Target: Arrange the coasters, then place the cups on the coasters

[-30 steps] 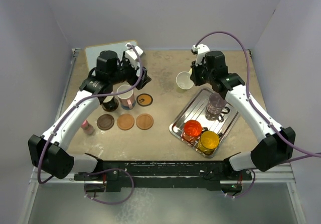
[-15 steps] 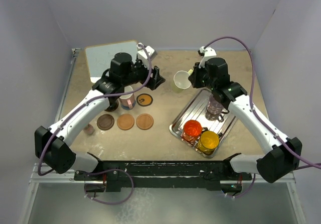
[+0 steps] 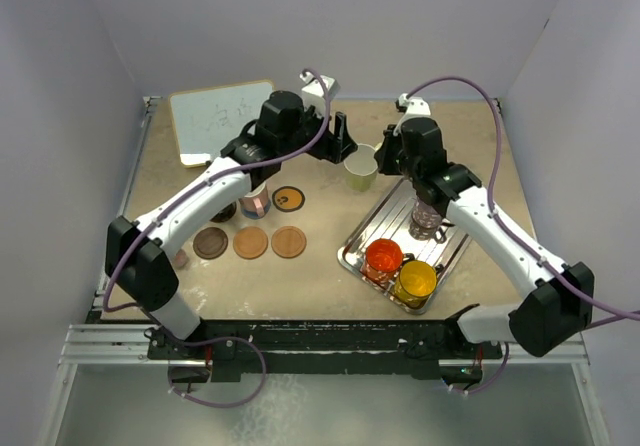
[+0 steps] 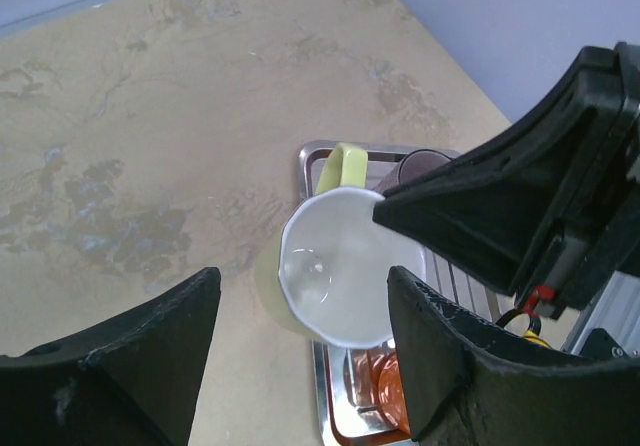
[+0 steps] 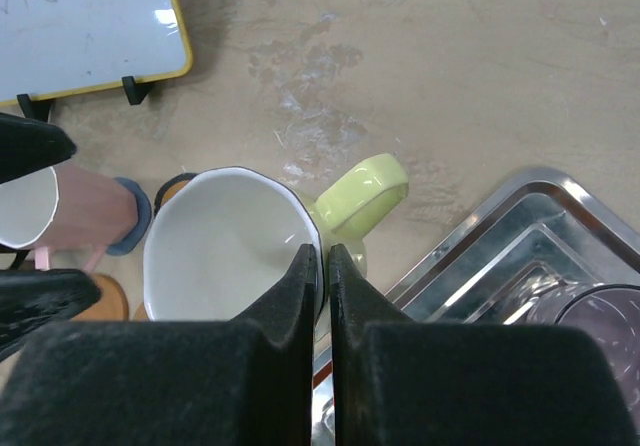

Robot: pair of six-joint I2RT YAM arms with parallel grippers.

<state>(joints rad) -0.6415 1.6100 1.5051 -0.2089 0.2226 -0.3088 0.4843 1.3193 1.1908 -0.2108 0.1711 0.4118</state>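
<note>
Handover setup: right gripper (image 5: 322, 251) pinches the rim of the yellow-green mug (image 5: 225, 246) just beyond the metal tray (image 3: 350, 251), so the left gripper (image 4: 300, 281), fingers spread and not touching it, can straddle it, likely bound for the bare black-rimmed coaster (image 3: 289, 198).

A robot lab cell. Plain pale walls (image 3: 330, 26) box in a mottled beige table (image 3: 330, 156) on three sides. Two white-and-black arms, left (image 3: 190, 206) and right (image 3: 490, 221), are bolted to a metal rail (image 3: 320, 338) at its near edge, trailing purple cables (image 3: 470, 81). A small whiteboard (image 3: 215, 116) stands at the back; cups (image 3: 383, 258) and coasters (image 3: 288, 242) lie on the table.
</note>
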